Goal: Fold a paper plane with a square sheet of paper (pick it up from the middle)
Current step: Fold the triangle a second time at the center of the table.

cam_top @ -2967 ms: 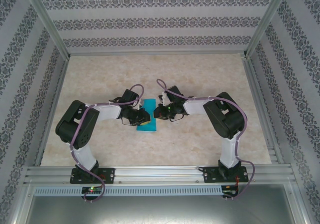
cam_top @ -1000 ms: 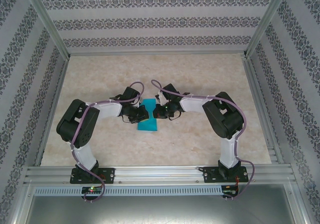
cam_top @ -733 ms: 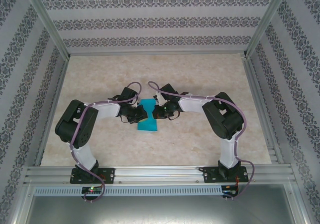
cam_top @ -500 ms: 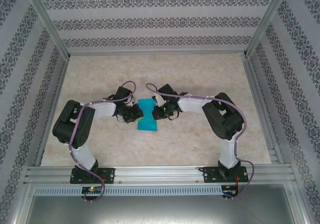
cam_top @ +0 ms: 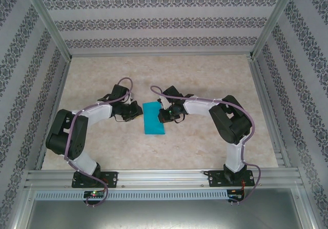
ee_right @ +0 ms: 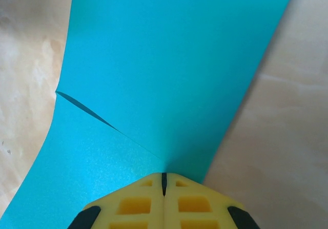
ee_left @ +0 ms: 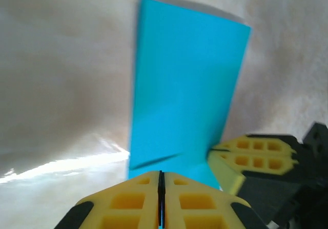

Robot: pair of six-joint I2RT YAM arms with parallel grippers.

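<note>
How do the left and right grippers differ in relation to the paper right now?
In the top view the left gripper stands clear of the left edge of the sheet of paper; the right gripper is at its right edge. The left gripper holds nothing; the right gripper pinches the sheet. Both are shut and yellow-tipped.

Right wrist view crops the square sheet of paper (ee_right: 169,60).

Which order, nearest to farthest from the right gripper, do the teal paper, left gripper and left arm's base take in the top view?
1. Teal paper, at the tips of the right gripper.
2. Left gripper, across the paper, to the left.
3. Left arm's base, at the near left edge.
</note>
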